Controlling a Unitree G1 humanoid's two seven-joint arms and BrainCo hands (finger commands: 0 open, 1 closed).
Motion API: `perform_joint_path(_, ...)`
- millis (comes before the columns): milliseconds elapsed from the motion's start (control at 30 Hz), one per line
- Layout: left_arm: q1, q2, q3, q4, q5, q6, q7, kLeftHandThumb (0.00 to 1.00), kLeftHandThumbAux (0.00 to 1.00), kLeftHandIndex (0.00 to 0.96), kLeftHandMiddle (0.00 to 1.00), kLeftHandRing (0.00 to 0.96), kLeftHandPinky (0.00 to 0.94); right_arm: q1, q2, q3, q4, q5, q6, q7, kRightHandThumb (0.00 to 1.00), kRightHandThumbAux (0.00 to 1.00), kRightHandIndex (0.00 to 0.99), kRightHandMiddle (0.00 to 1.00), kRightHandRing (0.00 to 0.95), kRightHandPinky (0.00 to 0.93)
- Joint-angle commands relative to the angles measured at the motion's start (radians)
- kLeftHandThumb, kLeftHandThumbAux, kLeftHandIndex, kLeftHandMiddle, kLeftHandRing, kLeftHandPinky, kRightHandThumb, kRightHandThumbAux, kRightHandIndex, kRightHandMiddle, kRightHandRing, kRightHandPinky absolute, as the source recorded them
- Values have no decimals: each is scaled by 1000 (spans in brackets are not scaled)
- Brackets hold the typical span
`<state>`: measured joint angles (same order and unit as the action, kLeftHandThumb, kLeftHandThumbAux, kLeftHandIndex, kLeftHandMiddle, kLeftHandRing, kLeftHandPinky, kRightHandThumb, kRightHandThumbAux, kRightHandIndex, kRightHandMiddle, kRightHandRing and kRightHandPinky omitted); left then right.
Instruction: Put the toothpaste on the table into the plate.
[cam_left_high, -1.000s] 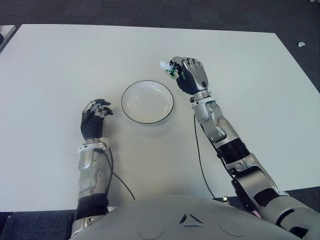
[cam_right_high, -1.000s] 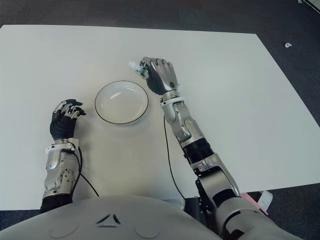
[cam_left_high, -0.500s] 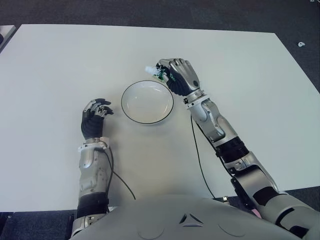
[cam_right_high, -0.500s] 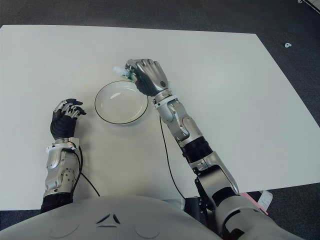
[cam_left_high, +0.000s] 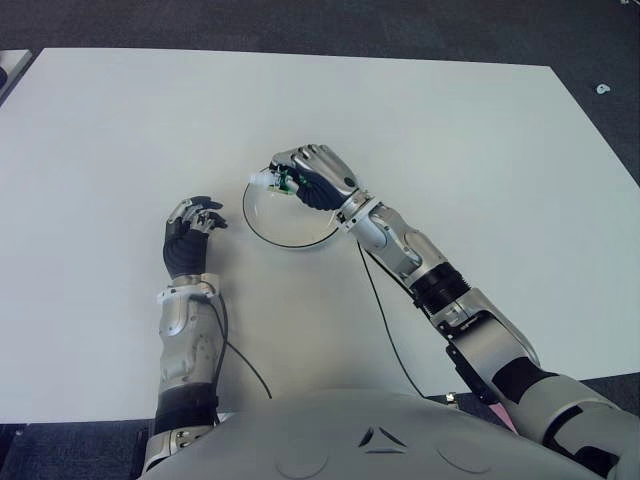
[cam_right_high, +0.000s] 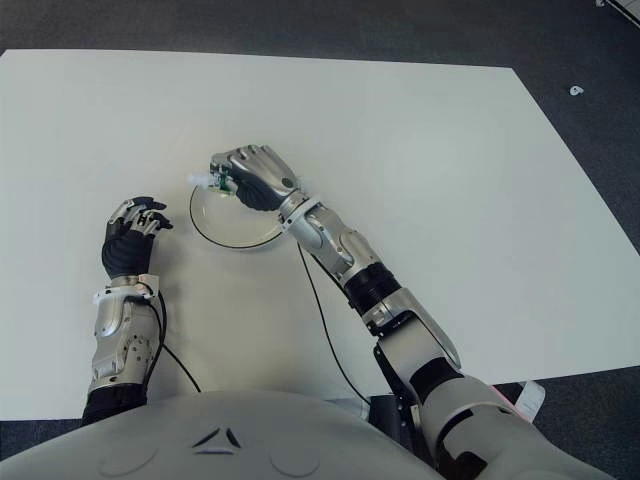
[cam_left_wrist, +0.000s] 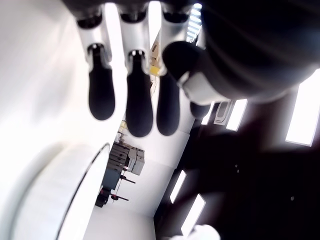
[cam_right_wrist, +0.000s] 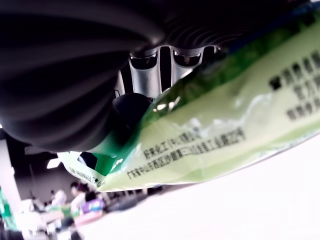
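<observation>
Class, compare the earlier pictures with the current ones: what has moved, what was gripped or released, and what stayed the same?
The right hand, fingers shut on the toothpaste throughout, swung from beyond the plate's far right rim toward the robot's left and now hangs over the plate. Nothing was released. The plate, the table and the left hand, left of the plate, stayed put.
</observation>
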<state>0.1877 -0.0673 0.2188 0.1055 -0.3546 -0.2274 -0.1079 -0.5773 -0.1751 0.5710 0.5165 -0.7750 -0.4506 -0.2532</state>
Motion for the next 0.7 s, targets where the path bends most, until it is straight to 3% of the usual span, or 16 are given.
perform_joint_path(33, 40, -12, 1, 55, -1, 57, 5, 839, 675, 419, 486, 589, 557, -39, 9, 39, 105, -40, -43, -35, 855, 675, 404, 560, 877, 890)
perform_joint_path(333, 49, -14, -2, 43, 10, 54, 14, 839, 675, 420, 486, 593, 558, -118, 51, 64, 343, -25, -92, -36, 854, 675, 407, 561, 854, 849)
perform_joint_path(500, 54, -12, -5, 33, 12, 49, 7, 839, 675, 421, 485, 594, 560, -167, 72, 51, 449, 9, -112, 6, 850, 673, 411, 540, 764, 725)
perform_joint_path(567, 56, -15, -5, 28, 7, 51, 6, 839, 676, 420, 484, 597, 567, -190, 82, 50, 492, 17, -106, 29, 846, 674, 420, 500, 612, 586)
perform_joint_path(667, 57, -17, -4, 22, 2, 59, 10, 839, 676, 418, 485, 598, 565, -207, 88, 55, 521, 17, -100, 48, 752, 698, 415, 358, 391, 401)
perform_joint_path(700, 57, -18, -4, 21, 1, 61, 11, 839, 676, 418, 485, 598, 564, -212, 88, 57, 526, 16, -96, 53, 720, 668, 361, 313, 338, 353)
